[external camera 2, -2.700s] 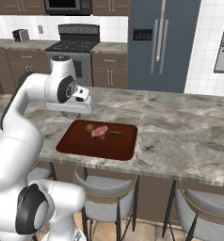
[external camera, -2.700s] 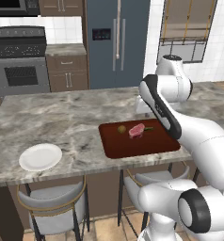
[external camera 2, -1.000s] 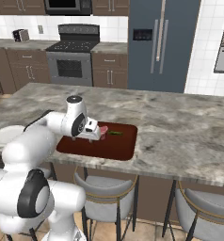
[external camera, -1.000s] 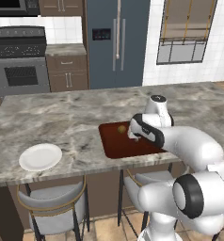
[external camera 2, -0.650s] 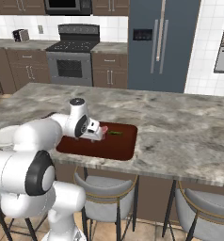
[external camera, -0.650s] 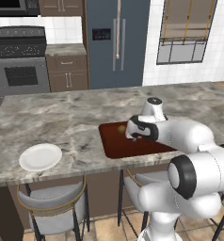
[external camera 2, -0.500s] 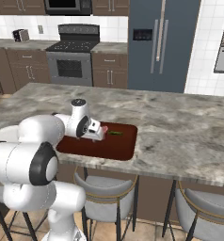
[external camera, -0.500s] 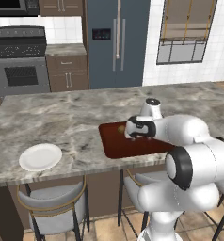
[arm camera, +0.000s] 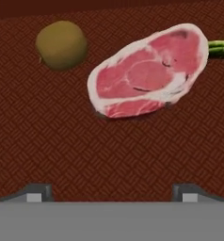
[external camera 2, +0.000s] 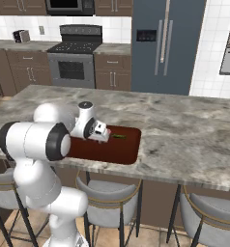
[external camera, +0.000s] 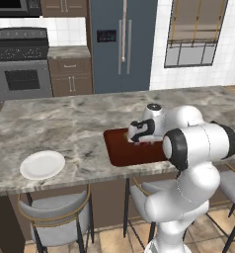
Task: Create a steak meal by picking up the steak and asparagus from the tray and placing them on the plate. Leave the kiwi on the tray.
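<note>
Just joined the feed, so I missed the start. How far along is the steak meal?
Nothing is plated: the plate is bare. The steak, asparagus and kiwi all lie on the tray. In hand: the open pincer hangs low over the tray near the steak, holding nothing. Both transfers remain.

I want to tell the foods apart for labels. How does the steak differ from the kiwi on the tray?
The steak is pinkish-red with a white rim; the kiwi is plain yellowish-brown. The steak is a flat, irregular oval slab; the kiwi is round. The steak is clearly larger than the kiwi. Both lie on the dark reddish-brown tray, apart from each other.
</note>
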### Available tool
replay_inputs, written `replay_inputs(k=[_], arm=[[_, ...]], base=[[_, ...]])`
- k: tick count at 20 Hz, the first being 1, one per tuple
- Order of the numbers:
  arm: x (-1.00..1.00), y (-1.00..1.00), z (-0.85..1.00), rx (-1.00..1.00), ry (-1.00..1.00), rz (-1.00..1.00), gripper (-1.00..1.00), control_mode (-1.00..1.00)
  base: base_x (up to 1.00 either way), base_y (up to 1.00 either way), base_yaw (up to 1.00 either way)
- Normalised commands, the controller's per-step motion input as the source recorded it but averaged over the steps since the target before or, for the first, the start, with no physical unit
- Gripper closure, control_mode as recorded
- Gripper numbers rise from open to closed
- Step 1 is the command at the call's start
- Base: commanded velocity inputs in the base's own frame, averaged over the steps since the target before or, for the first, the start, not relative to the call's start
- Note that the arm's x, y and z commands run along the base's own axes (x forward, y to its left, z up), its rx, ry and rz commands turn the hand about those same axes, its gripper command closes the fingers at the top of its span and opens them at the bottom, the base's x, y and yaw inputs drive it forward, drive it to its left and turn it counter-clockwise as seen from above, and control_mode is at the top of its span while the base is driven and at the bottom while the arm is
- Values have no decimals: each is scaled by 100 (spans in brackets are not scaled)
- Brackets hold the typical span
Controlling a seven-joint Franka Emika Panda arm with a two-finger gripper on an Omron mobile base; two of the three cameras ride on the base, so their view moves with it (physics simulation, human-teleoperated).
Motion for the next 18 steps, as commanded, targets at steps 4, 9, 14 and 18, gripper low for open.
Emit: replay_inputs(k=[4,9,14,18], arm=[[48,0,-24,0,1,-1,-100,-100],[42,-2,-30,0,1,-2,-100,-100],[38,-7,-32,0,0,-2,-100,-100],[34,-9,-34,0,0,-2,-100,-100]], base=[[0,0,0],[0,0,0],[0,0,0],[0,0,0]])
